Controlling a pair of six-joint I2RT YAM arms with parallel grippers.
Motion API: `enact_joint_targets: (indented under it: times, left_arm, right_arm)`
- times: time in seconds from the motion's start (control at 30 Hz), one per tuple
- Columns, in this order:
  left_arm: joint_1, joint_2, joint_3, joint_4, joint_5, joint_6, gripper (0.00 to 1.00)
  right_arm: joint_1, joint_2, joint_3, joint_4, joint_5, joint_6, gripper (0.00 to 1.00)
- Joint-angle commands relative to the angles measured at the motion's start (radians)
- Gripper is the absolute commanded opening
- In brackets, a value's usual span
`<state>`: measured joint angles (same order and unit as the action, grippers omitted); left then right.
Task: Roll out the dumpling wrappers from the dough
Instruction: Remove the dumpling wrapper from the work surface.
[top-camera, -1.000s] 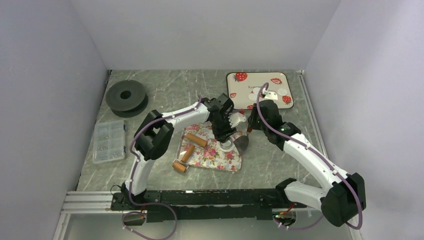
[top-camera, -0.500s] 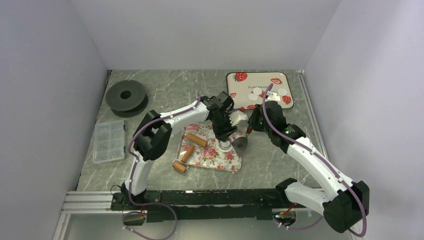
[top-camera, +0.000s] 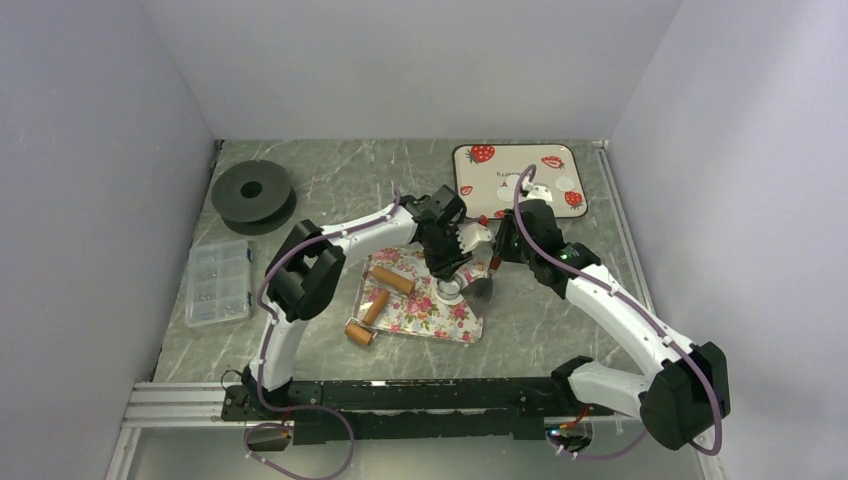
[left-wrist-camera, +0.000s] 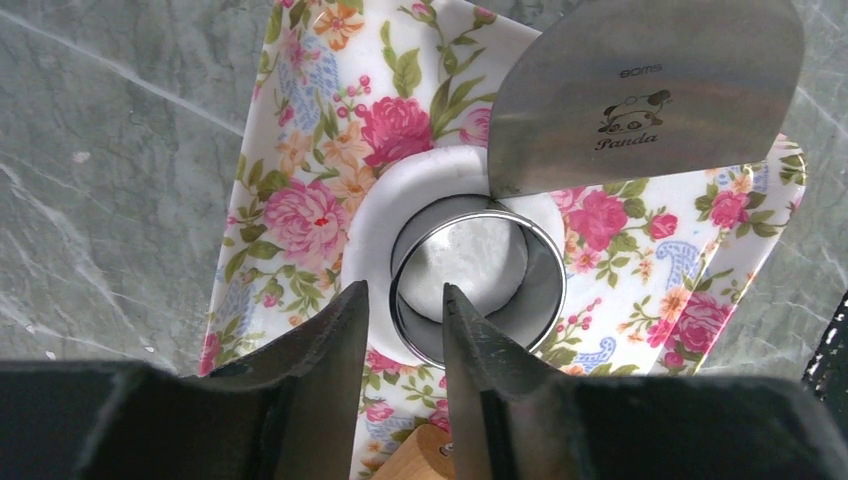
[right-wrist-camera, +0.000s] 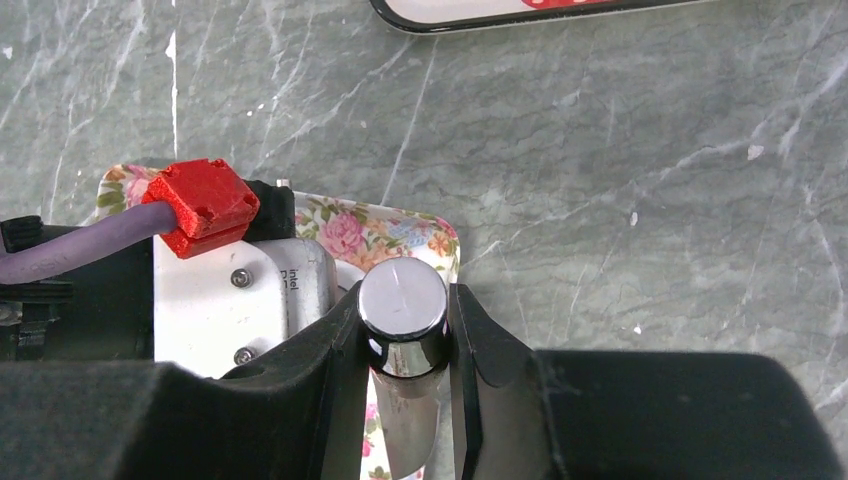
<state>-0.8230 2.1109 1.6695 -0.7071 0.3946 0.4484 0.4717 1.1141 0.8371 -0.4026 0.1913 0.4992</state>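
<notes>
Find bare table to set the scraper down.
Widest bare marble: between the black spool and the strawberry tray. A smaller patch lies between the floral tray and the right arm. Crowded: the floral tray's far-right corner, where left gripper, ring cutter and the right gripper's scraper bunch.

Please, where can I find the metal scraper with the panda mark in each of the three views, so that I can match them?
Top external: scraper near the centre, at the right edge of the floral tray.
Left wrist: upper right, its blade over the tray.
Right wrist: bottom centre, seen from its round handle end.
Shared landmark: the floral tray, visible in all three.
</notes>
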Motion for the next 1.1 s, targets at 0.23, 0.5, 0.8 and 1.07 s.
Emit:
enact_joint_targets:
  times: [0.23, 0.5, 0.8, 1.07]
  left_arm:
    - [-0.026, -0.012, -0.058, 0.068, 0.062, 0.019, 0.21]
    - [-0.081, -0.026, -0.07, 0.045, -0.036, 0.134, 0.0]
    - [-0.098, -0.027, -0.056, 0.041, -0.069, 0.149, 0.0]
    - [-0.098, -0.011, -0.014, 0.024, 0.001, 0.091, 0.03]
  right_arm:
    - [0.126, 0.069, 0.07, 0.067, 0.167, -0.024, 0.0]
    - [0.174, 0.091, 0.101, 0.079, 0.282, -0.029, 0.0]
    - [0.172, 0.097, 0.092, 0.092, 0.299, -0.027, 0.0]
    - [0.173, 0.113, 0.101, 0.143, 0.271, -0.042, 0.0]
